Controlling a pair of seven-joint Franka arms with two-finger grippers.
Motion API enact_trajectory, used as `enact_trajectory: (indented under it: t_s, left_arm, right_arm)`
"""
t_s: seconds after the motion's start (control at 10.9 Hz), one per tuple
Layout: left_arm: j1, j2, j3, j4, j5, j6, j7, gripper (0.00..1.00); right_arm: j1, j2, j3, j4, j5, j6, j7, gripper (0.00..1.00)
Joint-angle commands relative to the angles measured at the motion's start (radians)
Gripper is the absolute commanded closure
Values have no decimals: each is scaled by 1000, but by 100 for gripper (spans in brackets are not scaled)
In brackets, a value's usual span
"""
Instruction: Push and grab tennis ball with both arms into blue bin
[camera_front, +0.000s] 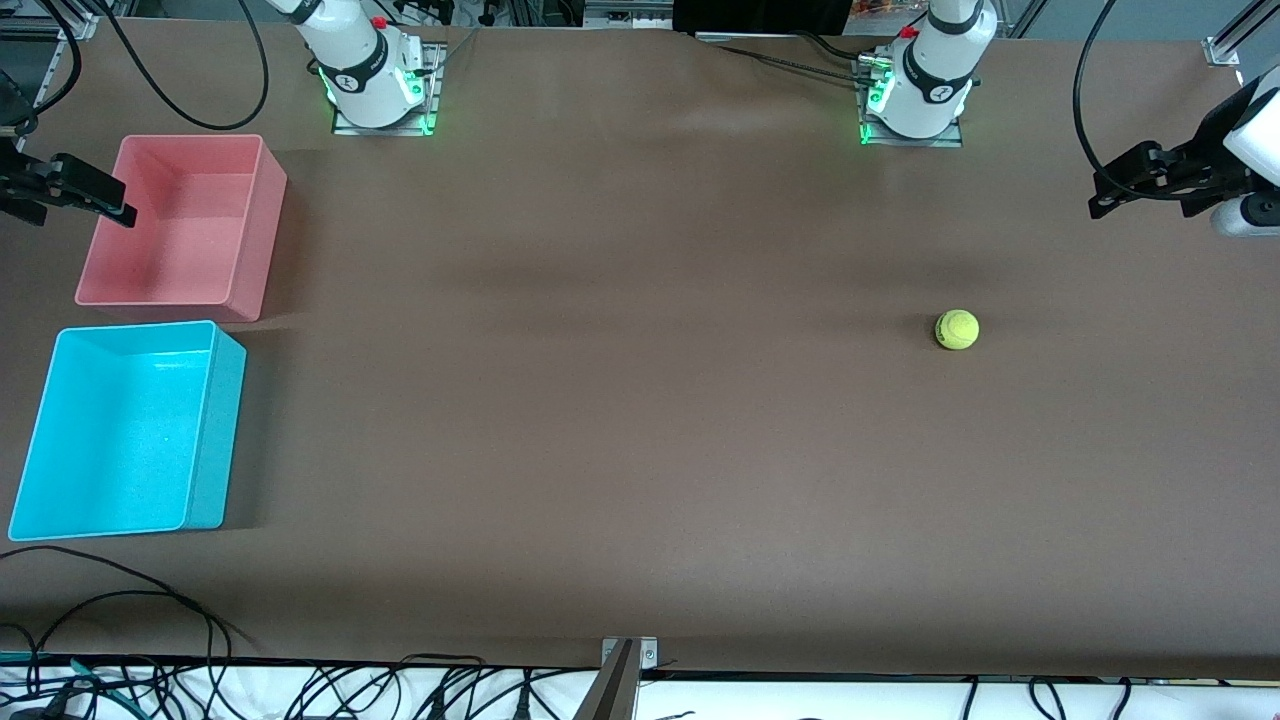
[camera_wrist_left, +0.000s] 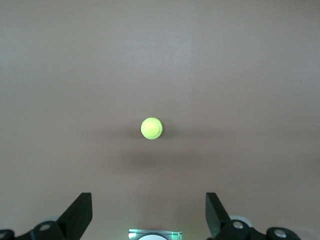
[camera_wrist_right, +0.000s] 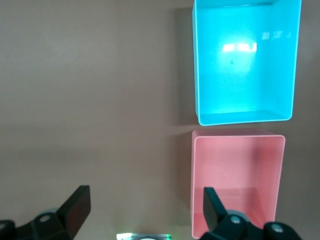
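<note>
The tennis ball (camera_front: 957, 329) is a small yellow-green ball lying alone on the brown table, toward the left arm's end; the left wrist view also shows the ball (camera_wrist_left: 151, 128). My left gripper (camera_front: 1140, 195) hangs open and empty above that end of the table, its fingers (camera_wrist_left: 80, 212) wide apart. The blue bin (camera_front: 215, 430) is an empty cyan tub at the right arm's end, near the front camera, and the right wrist view shows the bin (camera_wrist_right: 196, 65) too. My right gripper (camera_front: 83, 214) is open and empty, up over the pink tub's edge.
A pink tub (camera_front: 250, 240) of like size stands beside the blue bin, farther from the front camera, also empty (camera_wrist_right: 194, 185). The arm bases (camera_front: 375, 80) (camera_front: 920, 90) glow green along the table's back edge. Cables (camera_front: 150, 600) trail over the near edge.
</note>
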Motion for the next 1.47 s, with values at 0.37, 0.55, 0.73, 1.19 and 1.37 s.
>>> enact_trajectory:
  t_s: [0.37,0.55,0.73,1.19,1.37]
  left_arm:
    - [7,5,-6,13,-14,-14,-7,0]
    - [7,4,-6,13,-14,-14,-7,0]
    - [7,5,-6,13,-16,-14,-7,0]
    - [-10,5,-12,27,-16,-12,-7,0]
    - [-9,4,-17,28,-17,-14,-7,0]
  right_arm:
    - [-5,-4,-2,16,18,-1,-2,0]
    - [-7,2,-2,40,11,34,-1,0]
    - [-11,2,-12,44,12,39,-2,0]
    - [-8,8,-13,44,9,38,-4,0]
    - [-10,8,-13,45,15,36,-2,0]
